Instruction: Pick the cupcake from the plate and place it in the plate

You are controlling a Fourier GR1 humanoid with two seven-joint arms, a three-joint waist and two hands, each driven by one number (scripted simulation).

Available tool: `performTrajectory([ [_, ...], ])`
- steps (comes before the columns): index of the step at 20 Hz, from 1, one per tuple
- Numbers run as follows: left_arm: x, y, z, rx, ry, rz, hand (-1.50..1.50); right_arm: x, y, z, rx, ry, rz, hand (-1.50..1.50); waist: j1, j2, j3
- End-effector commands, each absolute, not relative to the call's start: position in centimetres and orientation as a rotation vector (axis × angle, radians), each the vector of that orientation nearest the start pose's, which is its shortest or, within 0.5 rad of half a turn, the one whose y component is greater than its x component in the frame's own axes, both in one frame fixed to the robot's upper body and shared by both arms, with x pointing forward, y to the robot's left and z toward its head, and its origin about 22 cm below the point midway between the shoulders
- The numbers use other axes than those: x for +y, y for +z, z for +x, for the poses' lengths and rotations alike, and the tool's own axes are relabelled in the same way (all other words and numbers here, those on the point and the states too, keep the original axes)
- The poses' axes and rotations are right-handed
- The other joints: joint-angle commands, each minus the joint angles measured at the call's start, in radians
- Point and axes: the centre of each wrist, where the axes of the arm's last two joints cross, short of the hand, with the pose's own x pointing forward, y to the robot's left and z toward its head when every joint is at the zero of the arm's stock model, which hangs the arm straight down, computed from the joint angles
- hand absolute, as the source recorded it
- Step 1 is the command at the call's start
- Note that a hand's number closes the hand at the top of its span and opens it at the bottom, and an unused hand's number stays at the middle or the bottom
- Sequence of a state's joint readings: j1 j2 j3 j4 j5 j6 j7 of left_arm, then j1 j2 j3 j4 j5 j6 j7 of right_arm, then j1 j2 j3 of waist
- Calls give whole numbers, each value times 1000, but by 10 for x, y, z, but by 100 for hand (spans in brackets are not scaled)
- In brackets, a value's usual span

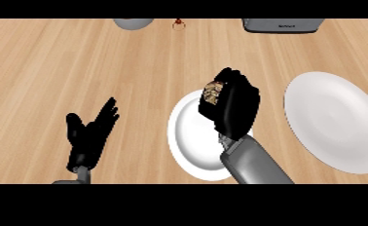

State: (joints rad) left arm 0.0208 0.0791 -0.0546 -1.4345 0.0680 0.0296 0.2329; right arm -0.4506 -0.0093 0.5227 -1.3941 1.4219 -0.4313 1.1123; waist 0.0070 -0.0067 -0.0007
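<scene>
Curling round the cupcake (211,93), the right hand (233,105) holds it over the far rim of the white plate (188,137) near the front edge of the counter (108,64). A second plate (327,118) lies beside it at the right edge. The left hand (90,135) rests open, fingers up, near the front-left corner.

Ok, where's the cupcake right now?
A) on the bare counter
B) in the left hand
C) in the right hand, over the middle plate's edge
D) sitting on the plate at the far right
C: the right hand is curled round the cupcake over the upper right edge of the middle plate, while the left hand rests open at the lower left.
</scene>
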Motion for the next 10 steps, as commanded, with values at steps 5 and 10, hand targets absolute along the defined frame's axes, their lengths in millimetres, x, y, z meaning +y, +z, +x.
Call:
performTrajectory([
  [5, 240, -43, 229, -1166, 2, 8, 0, -88, 75, 285, -1347, -112, -1366, 150, -15, 4, 1],
  [10, 252, -22, 236, -1196, 13, 20, 0, -131, 63, 268, -1377, -265, -1403, 150, -26, 2, 3],
])
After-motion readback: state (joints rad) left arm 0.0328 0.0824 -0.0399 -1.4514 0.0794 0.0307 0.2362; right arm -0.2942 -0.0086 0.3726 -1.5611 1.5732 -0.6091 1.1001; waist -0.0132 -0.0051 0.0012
